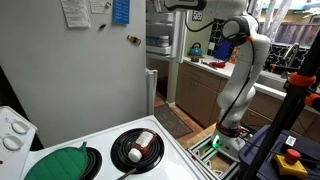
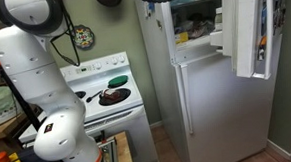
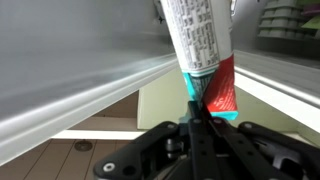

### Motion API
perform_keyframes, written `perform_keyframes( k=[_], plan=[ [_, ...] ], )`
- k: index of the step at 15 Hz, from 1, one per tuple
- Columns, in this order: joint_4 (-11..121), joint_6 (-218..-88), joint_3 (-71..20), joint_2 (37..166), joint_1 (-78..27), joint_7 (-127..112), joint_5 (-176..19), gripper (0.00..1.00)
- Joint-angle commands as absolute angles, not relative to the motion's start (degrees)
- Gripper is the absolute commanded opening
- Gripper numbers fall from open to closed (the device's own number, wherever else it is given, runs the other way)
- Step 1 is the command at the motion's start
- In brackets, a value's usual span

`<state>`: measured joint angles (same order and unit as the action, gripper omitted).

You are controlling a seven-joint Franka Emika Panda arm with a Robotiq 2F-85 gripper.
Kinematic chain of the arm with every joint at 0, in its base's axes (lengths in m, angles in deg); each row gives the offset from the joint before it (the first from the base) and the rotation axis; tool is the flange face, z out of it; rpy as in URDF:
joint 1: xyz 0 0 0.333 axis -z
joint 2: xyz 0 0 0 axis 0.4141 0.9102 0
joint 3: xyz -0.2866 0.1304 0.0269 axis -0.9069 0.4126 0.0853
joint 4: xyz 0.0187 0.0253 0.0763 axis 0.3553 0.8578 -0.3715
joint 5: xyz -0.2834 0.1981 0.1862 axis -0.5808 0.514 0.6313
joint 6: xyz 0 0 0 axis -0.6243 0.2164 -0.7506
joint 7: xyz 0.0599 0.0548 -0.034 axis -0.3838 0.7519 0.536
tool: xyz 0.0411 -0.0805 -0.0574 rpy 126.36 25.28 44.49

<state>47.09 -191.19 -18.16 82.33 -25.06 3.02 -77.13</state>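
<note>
Wrist view showed the fingers [image 3: 200,112] pinched tight on the bottom of a tube [image 3: 200,45] in the top middle of the frame, held up by the open freezer [image 2: 197,18], not yet put down inside.

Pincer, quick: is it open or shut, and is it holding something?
Pincer: shut, pinching the red-and-teal end of a printed packet.
</note>
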Motion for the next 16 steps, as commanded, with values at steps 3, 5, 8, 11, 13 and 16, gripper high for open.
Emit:
perform_keyframes(
  k=[3,5,8,11,13,16],
  plan=[
    [48.5,-190.4,-19.1,82.2,-24.6,6.0,-74.6,0.0],
    [48.6,-189.5,-19.3,82.1,-24.7,6.8,-73.8,0.0],
    [48.2,-188.3,-19.1,81.8,-25.1,7.7,-72.3,0.0],
    [47.2,-190.1,-18.6,82.2,-26.4,10.5,-67.8,0.0],
    [46.5,-190.9,-18.2,82.5,-27.3,12.9,-64.0,0.0],
    [45.7,-191.6,-17.8,83.0,-28.7,16.9,-58.8,0.0]
  ],
)
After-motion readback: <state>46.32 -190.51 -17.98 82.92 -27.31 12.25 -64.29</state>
